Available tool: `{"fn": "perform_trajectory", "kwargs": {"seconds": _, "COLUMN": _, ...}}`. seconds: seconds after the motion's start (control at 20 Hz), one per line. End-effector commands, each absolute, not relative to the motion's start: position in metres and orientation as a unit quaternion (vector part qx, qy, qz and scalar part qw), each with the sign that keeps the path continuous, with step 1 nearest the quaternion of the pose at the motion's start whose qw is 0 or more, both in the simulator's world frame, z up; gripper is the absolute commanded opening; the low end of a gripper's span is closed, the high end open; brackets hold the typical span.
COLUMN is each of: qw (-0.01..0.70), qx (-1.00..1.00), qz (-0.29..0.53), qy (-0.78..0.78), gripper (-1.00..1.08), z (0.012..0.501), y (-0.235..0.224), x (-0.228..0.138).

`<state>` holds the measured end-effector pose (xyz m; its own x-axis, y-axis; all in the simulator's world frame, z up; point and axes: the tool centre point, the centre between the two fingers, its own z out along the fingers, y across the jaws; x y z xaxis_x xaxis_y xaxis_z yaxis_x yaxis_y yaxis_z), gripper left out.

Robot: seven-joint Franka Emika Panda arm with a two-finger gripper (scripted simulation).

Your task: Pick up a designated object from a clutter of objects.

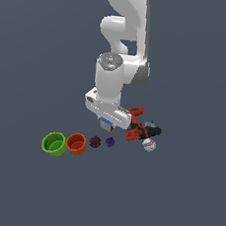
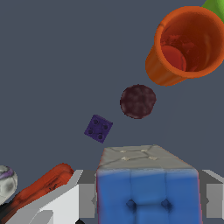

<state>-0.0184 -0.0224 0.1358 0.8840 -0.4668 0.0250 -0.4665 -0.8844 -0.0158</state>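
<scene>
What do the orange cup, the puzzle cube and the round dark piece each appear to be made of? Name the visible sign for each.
Orange cup: probably smooth plastic, given its even colour and soft sheen inside.
Puzzle cube: likely glossy plastic, with flat blue and white tiles split by dark grid lines.
Round dark piece: unclear; its mottled, bumpy maroon surface looks matte, perhaps rubber or a fruit replica.

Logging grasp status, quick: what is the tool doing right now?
Tool: closed on the puzzle cube, a finger pressing each side; it looks lifted above the floor.
</scene>
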Motion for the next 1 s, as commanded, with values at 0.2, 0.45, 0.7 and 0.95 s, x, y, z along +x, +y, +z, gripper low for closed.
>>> {"fn": "perform_trajectory", "kwargs": {"seconds": 0.2, "qw": 0.004, "qx": -0.971, "qz": -0.011, "qy": 0.240, "gripper": -1.00, "z": 0.192, "y": -0.059, "x": -0.001}}
{"fn": "perform_trajectory", "kwargs": {"seconds": 0.45, "qw": 0.004, "qx": -0.971, "qz": -0.009, "qy": 0.239, "gripper": -1.00, "z": 0.235, "y": -0.088, "x": 0.012}}
{"fn": "perform_trajectory", "kwargs": {"seconds": 0.7, "qw": 0.002, "qx": -0.971, "qz": -0.006, "qy": 0.239, "gripper": -1.00, "z": 0.277, "y": -0.116, "x": 0.027}}
{"fn": "perform_trajectory", "kwargs": {"seconds": 0.95, "qw": 0.001, "qx": -0.971, "qz": -0.004, "qy": 0.239, "gripper": -1.00, "z": 0.313, "y": -0.140, "x": 0.041}}
